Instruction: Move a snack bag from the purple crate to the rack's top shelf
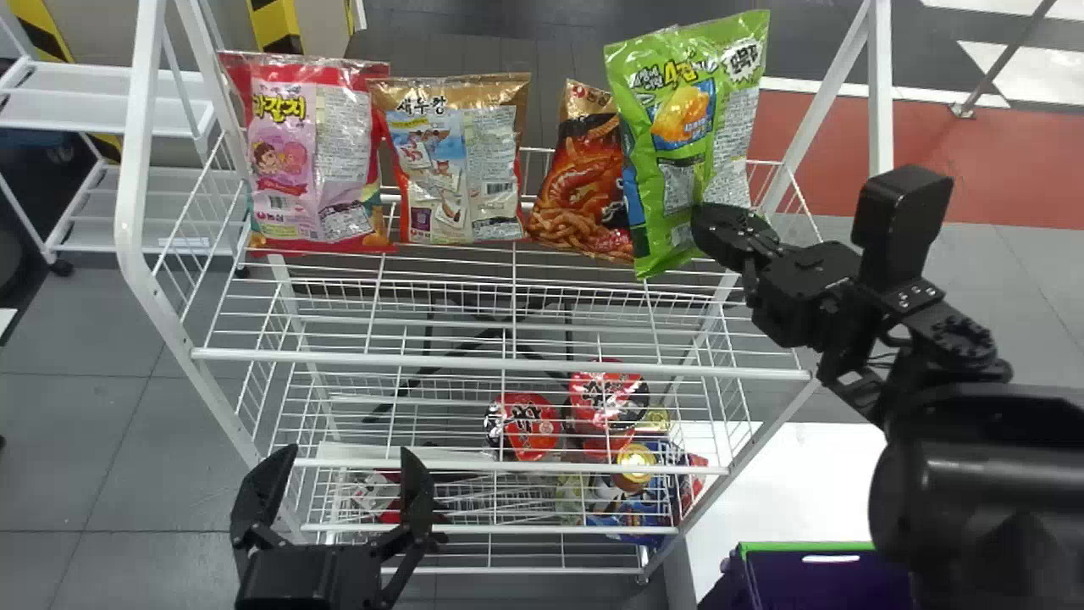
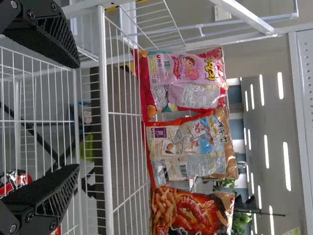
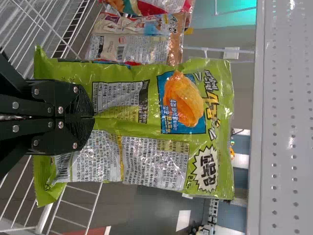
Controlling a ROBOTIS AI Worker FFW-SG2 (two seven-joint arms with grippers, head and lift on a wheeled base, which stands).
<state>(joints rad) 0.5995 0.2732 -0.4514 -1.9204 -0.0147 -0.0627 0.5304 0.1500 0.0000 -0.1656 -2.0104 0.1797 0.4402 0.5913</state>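
The right pincer [image 1: 708,224] grips the green bag [image 1: 669,127] at the top shelf [image 1: 500,363], while the left pincer [image 1: 347,456] stands wide

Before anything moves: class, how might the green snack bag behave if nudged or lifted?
The green snack bag would probably flex, its film being creased. It looks puffy, so likely light for its size. Its shiny surface may prove somewhat slippery.

The right arm [image 1: 948,335] is built of black blocks and rounded housings, with a thin dark cable [image 1: 889,342] looped outside and silver screws [image 1: 916,294] exposed, while the left gripper [image 1: 347,455] is fitted with black, wedge-shaped, side-ribbed fingers [image 2: 54,188].
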